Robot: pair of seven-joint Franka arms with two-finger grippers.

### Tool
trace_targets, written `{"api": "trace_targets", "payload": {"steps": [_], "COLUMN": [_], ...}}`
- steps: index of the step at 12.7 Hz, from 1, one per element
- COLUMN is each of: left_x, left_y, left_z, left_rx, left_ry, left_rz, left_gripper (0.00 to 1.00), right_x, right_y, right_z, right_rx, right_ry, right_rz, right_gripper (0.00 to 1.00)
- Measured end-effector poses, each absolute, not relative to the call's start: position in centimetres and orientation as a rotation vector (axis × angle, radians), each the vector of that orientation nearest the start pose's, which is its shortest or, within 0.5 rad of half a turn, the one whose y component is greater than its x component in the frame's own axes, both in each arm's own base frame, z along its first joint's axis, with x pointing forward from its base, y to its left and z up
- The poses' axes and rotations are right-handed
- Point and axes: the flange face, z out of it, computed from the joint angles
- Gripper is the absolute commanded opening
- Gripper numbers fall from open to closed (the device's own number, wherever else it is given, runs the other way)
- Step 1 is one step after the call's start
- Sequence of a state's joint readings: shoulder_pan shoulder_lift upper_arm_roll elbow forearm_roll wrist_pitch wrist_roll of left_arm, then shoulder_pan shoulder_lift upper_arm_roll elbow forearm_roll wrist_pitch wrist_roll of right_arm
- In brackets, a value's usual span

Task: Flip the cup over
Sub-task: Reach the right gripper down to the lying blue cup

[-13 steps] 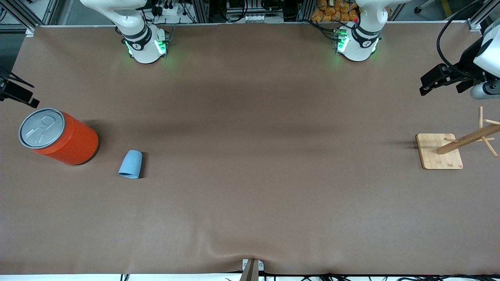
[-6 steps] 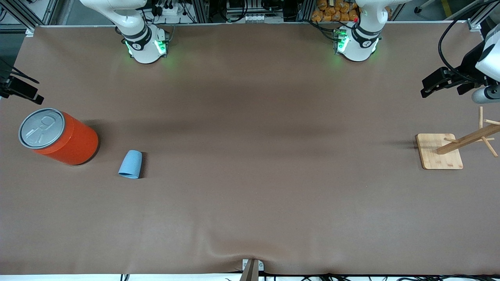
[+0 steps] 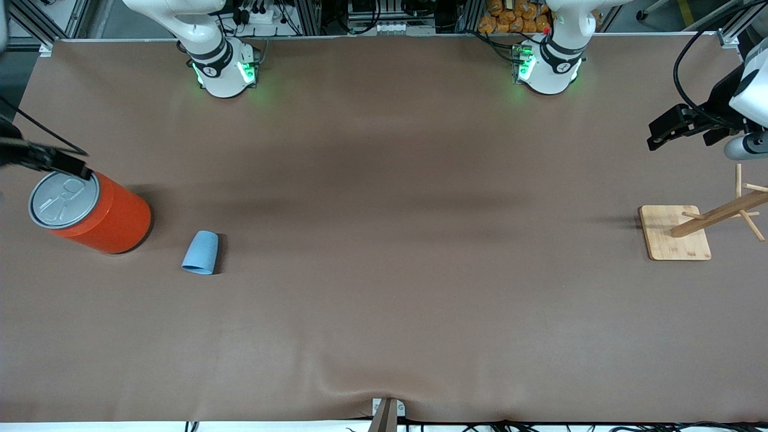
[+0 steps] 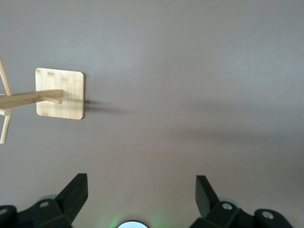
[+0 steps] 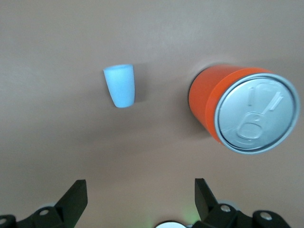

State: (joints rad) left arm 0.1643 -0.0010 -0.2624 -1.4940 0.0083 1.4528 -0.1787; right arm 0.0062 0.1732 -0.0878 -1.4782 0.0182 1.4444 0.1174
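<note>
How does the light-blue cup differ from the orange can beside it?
The cup is plain light blue; the orange can has a grey pull-tab lid. The cup is much smaller than the can. The cup lies on its side, wide open end toward the front camera, while the can stands upright, lid on top. The cup sits nearer the front camera than the can. Both rest untouched on the table, toward the right arm's end.

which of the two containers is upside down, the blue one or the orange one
Neither. The small light-blue cup lies on its side on the table, its mouth toward the front camera. The orange can beside it stands upright, its grey pull-tab lid on top.
</note>
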Motion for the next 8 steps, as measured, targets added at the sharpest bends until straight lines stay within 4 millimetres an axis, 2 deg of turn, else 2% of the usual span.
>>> {"api": "trace_targets", "payload": {"steps": [1, 3, 5, 8], "left_x": [54.0, 54.2, 54.2, 54.3], "left_y": [-5.2, -5.2, -5.2, -5.1], "left_z": [64.9, 64.7, 64.6, 64.5], "left_rx": [-3.125, -3.125, -3.125, -3.125], "left_ry": [-0.127, -0.127, -0.128, -0.128], "left_rz": [0.065, 0.071, 0.074, 0.078], "left_gripper": [1.00, 1.00, 1.00, 1.00], "right_x": [59.8, 60.9, 62.0, 61.5], "right_y": [-4.2, -3.8, -1.9, 0.0], "right_z": [53.4, 50.6, 47.5, 38.7], "right_rx": [-3.109, -3.107, -3.120, -3.084], "right_ry": [0.283, 0.251, 0.230, 0.288], "right_rz": [0.379, 0.426, 0.382, 0.316], "right_gripper": [1.00, 1.00, 1.00, 1.00]}}
